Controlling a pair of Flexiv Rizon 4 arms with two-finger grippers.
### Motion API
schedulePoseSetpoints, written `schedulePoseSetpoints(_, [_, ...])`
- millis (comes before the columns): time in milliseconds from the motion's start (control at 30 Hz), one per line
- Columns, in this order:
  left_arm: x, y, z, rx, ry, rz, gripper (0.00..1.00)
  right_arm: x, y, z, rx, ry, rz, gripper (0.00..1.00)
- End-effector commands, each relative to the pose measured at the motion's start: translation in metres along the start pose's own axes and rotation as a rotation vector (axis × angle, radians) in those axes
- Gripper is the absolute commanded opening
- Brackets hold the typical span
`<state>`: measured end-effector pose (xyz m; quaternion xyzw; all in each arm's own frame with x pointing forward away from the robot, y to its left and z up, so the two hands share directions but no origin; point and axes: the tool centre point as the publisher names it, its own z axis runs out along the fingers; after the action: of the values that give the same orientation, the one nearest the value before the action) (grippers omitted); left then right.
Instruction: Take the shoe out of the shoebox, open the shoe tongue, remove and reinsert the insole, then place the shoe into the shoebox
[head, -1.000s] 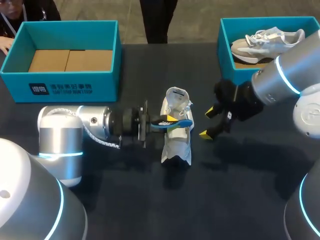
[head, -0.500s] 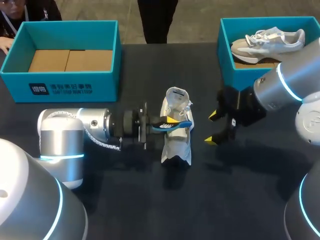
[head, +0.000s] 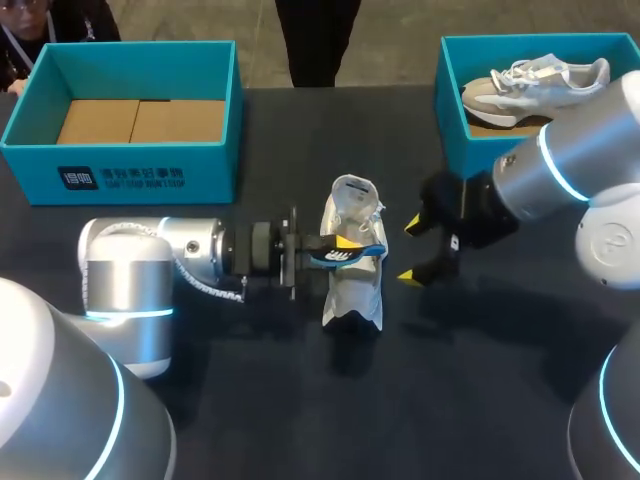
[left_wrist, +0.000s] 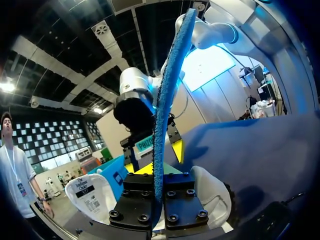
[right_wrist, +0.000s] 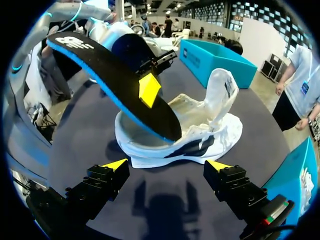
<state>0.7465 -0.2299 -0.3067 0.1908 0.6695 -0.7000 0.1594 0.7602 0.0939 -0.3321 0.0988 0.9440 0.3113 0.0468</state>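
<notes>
The left fingers (head: 345, 241) grip the insole (head: 352, 255) over the shoe (head: 352, 295) on the worktop (head: 300, 400); the right fingers (head: 411, 225) spread open just beside the shoe, nearer than half a second ago.

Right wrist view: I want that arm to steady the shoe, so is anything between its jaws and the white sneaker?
Nothing visible. The right gripper, jaws open, faces the side of the white mesh sneaker, with only dark tabletop between them. The black, blue-edged foam insole slants into the sneaker's opening from above, clear of that path.
</notes>
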Motion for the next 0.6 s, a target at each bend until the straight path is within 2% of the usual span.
schedulePoseSetpoints(33, [-0.001,0.004,0.003,0.0,0.002,-0.003,0.0,0.002,0.012,0.001,0.044,-0.01,-0.009,1.0])
schedulePoseSetpoints(233, [-0.001,0.009,0.002,-0.013,0.011,-0.01,0.0,0.001,0.02,0.001,0.074,-0.005,-0.029,1.0])
schedulePoseSetpoints(600, [0.001,0.017,0.002,-0.046,0.025,0.018,0.0,-0.001,0.021,0.001,0.067,0.002,-0.031,1.0])
